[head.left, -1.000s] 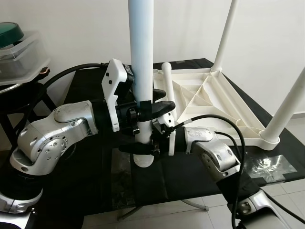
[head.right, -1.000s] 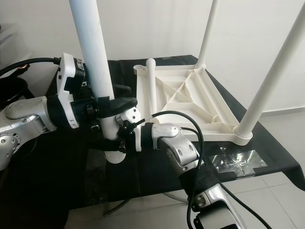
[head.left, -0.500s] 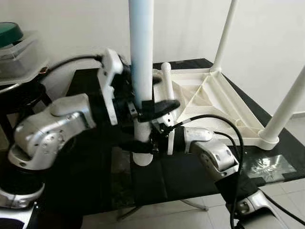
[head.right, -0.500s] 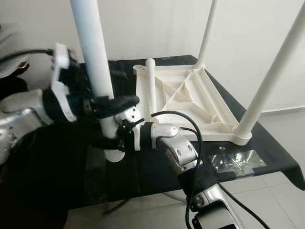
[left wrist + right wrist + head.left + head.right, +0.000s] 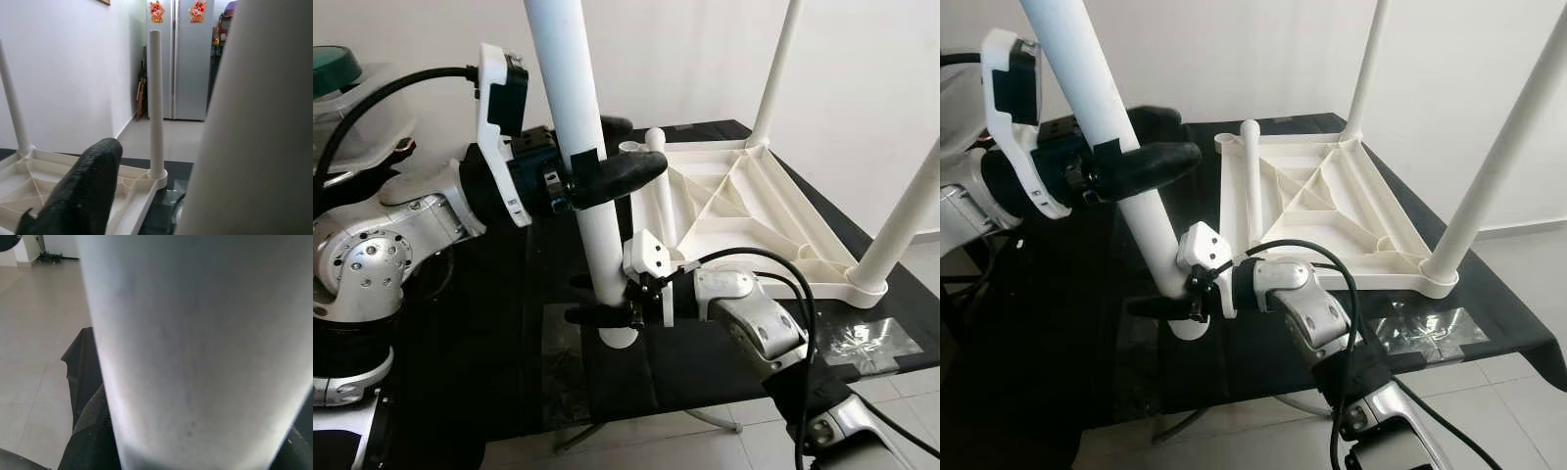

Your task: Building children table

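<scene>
**Left eye view: leg held in both grippers, empty socket lies ahead and to the right**

Left eye view first, widest thing down. The black bench [image 5: 509, 392] carries the tabletop [image 5: 773, 211], lying upside down with its ribbed underside up. Two legs already stand in its corners: one at the far corner [image 5: 781, 59], one at the near right corner [image 5: 906, 220]; a short-looking one [image 5: 659, 186] lies on it along the left side.

We judge the near left corner of the tabletop to be one of the two sockets left to fill, though our right arm hides it.

The loose leg [image 5: 582, 166] is in our hands, over the bench just beside the tabletop's left edge. Its long axis runs near upright but tilted, top leaning to our left and bottom end toward the tabletop, and that bottom end hangs just above the bench.

Our left gripper [image 5: 592, 181] is clamped on the leg about midway up, one finger [image 5: 622, 173] wrapping the front. Our right gripper [image 5: 607, 311] is closed on it low down, close to the bottom end.

So the coming move turns on one relation: the socket lies to the right of the leg's foot and a little beyond it. The right gripper is nearer that end and should steer it; the left sets the tilt upright.
</scene>
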Tool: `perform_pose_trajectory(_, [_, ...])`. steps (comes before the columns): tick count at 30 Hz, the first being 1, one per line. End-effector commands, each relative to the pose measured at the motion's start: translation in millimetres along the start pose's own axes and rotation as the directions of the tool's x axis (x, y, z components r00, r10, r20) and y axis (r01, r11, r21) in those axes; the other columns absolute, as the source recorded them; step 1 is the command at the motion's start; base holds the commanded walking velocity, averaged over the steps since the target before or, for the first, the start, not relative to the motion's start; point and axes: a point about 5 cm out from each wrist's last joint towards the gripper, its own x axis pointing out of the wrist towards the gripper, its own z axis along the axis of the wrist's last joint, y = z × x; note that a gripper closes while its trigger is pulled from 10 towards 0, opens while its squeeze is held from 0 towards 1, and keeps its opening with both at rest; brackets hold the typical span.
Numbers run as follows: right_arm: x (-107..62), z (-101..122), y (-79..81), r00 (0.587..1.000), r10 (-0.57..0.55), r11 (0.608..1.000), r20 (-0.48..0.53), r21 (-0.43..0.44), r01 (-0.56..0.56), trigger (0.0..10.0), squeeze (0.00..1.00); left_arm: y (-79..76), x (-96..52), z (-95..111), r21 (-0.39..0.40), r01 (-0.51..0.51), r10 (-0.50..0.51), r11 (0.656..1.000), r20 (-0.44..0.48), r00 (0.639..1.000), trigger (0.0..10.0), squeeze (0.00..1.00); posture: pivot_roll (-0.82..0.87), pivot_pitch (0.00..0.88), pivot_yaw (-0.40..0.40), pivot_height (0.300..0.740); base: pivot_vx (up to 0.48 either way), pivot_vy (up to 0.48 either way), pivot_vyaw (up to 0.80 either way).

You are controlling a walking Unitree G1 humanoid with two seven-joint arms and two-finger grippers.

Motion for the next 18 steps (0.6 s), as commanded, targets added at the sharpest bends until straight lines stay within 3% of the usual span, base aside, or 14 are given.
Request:
perform_pose_trajectory(1, [3.2,3.9,1.0,1.000,0.009,0.999,0.009,-0.039,-0.009,0.0,0.00,-0.8,-2.7,-0.7,-0.017,-0.001,0.001,1.000,-0.012,1.000,0.0,0.00,0.05,0.000,0.014,0.740,0.000,0.000,0.00])
perform_pose_trajectory(10, [4.5,5.0,-1.4,1.000,-0.009,0.998,0.012,-0.065,0.010,0.0,0.00,-6.5,0.9,1.8,-0.056,0.002,-0.001,0.998,0.019,1.000,0.0,0.00,0.05,0.000,0.015,0.740,0.000,0.000,0.00])
perform_pose_trajectory(11, [5.6,5.7,-1.7,1.000,-0.013,0.997,0.012,-0.073,0.014,3.1,0.00,-6.4,2.3,2.0,-0.058,0.003,-0.002,0.998,0.022,1.000,0.0,0.00,0.05,0.000,0.014,0.740,0.000,0.000,0.00])
perform_pose_trajectory(16, [6.4,6.2,-1.9,1.000,-0.016,0.997,0.011,-0.078,0.017,3.1,0.00,-6.4,3.3,2.2,-0.059,0.004,-0.003,0.998,0.024,1.000,0.0,0.00,0.05,0.000,0.014,0.740,0.000,0.000,0.00])
perform_pose_trajectory(17, [8.4,7.7,-1.9,1.000,-0.015,0.998,0.014,-0.067,0.016,10.0,0.14,-6.0,4.4,1.3,-0.054,0.006,-0.005,0.999,0.017,1.000,0.0,0.00,0.05,0.000,0.013,0.740,0.000,0.000,0.00])
perform_pose_trajectory(18, [10.6,9.4,-1.4,1.000,0.002,0.999,0.014,-0.053,-0.001,10.0,1.00,-5.5,5.2,-0.1,-0.049,0.008,-0.007,0.999,0.009,1.000,0.0,0.00,0.05,0.000,0.011,0.740,0.000,0.000,0.00])
